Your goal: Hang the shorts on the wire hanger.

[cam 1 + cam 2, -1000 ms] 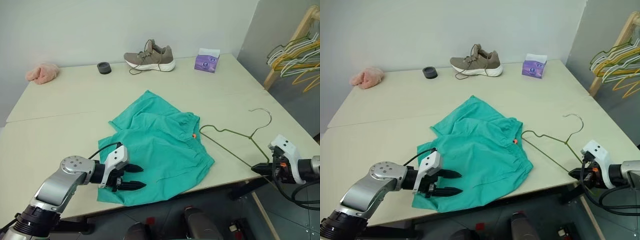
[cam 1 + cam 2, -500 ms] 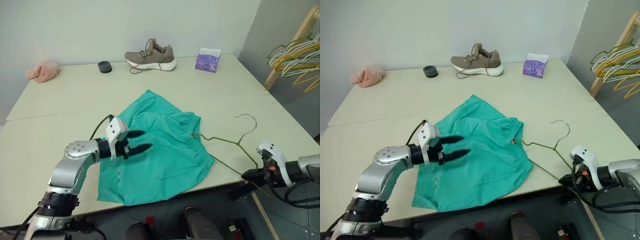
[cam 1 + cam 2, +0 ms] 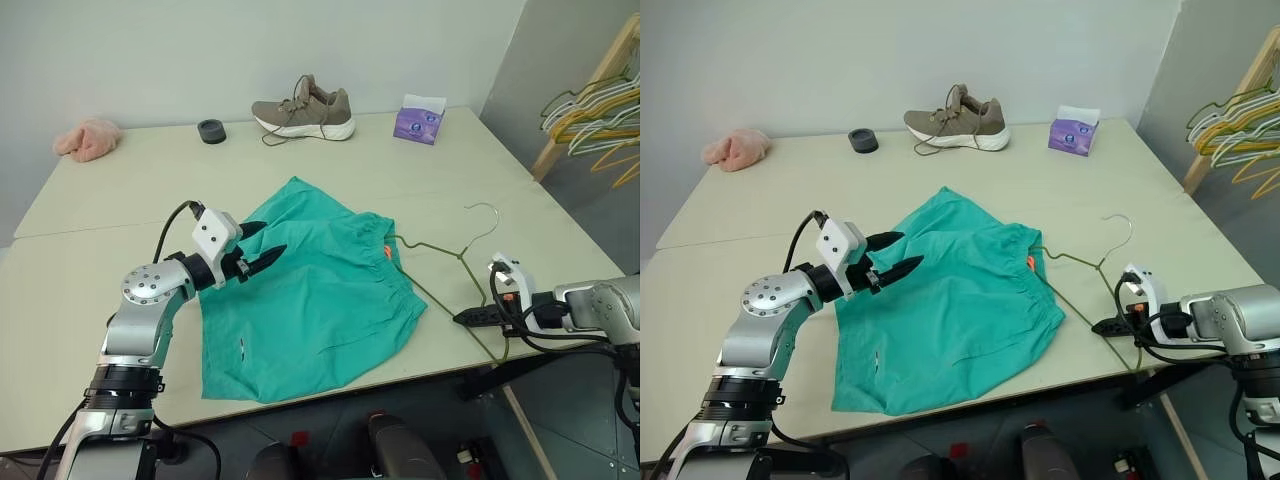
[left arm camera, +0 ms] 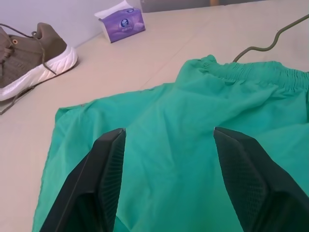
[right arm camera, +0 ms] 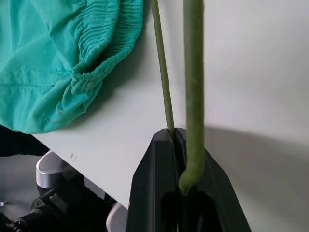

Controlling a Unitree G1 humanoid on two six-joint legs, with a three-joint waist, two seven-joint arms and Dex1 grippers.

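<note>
Left gripper (image 3: pixel 262 246) has risen off the near hem and now hovers over the shorts (image 3: pixel 320 295), fingers apart, arm bent and pointing roughly level. Right gripper (image 3: pixel 468 317), clamped on the wire hanger (image 3: pixel 440 262), has drawn it toward the waistband. Shorts lie flat mid-desk (image 3: pixel 120 200); shoe (image 3: pixel 303 105) beyond.

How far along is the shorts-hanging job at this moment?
Done: the right hand is shut on the hanger, whose far corner reaches the waistband of the shorts. In hand: the open left hand hovers over the shorts, empty. Left: everything else; the shorts lie flat on the table.
</note>
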